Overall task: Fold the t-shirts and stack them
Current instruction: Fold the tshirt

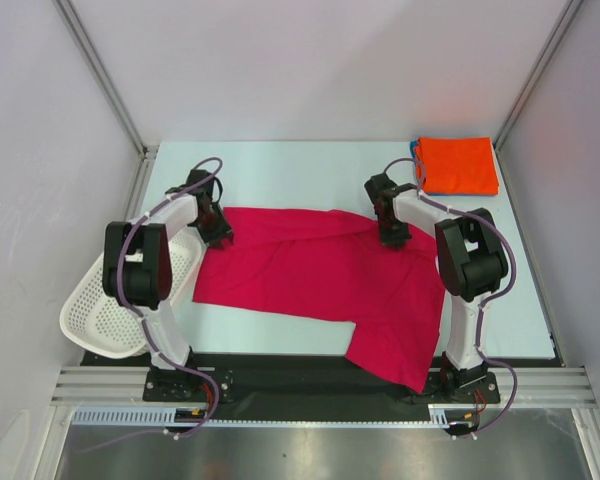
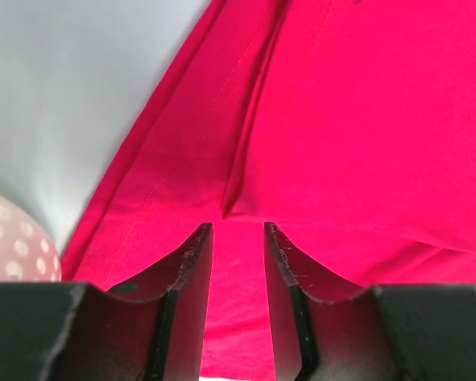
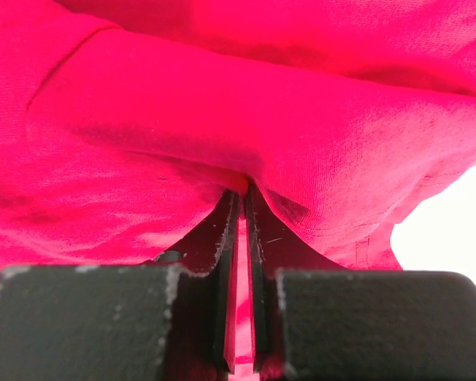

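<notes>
Pinches far edge of crimson t-shirt (image 1: 320, 275) in near-closed right gripper (image 3: 239, 194), poises left gripper (image 2: 236, 230) narrowly parted, seemingly empty, over opposite far corner, with cloth's long axis running gripper to gripper, bulk on near side of both.

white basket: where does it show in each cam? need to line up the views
Top external: the white basket sits at the far left, below mid-height, tilted.
Left wrist: only a perforated sliver of it shows in the bottom-left corner.
Right wrist: not in view.
Shared landmark: the crimson t-shirt, which appears in all three views.
</notes>
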{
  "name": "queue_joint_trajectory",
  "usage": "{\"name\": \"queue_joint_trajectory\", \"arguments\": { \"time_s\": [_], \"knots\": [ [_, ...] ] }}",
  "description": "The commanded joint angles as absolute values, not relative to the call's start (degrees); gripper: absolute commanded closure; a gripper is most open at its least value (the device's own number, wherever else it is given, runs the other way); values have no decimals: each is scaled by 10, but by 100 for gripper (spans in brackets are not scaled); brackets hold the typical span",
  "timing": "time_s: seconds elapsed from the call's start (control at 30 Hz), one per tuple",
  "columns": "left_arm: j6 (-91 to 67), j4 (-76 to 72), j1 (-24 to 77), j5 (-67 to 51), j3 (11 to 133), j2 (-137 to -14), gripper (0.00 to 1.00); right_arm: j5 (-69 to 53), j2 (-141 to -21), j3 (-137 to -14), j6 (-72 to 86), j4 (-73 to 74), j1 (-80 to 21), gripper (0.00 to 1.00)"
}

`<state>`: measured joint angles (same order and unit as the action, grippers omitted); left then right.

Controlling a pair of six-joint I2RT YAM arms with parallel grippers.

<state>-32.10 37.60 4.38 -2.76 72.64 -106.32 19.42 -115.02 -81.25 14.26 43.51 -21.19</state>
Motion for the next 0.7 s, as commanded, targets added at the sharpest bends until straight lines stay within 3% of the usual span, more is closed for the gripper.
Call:
{"name": "queue_joint_trajectory", "arguments": {
  "time_s": [0.0, 0.43, 0.53, 0.67],
  "knots": [
    [-332, 370, 50, -25, 749, -1083, 63, 188, -1132, -831, 136, 442, -215, 100],
    [-331, 364, 54, -2, 773, -1103, 70, 185, -1136, -837, 132, 444, -216, 100],
    [-329, 364, 54, -2, 776, -1104, 78, 182, -1135, -838, 133, 446, -218, 100],
    [-327, 366, 54, -6, 782, -1109, 100, 181, -1135, -839, 134, 454, -220, 100]
  ]
}}
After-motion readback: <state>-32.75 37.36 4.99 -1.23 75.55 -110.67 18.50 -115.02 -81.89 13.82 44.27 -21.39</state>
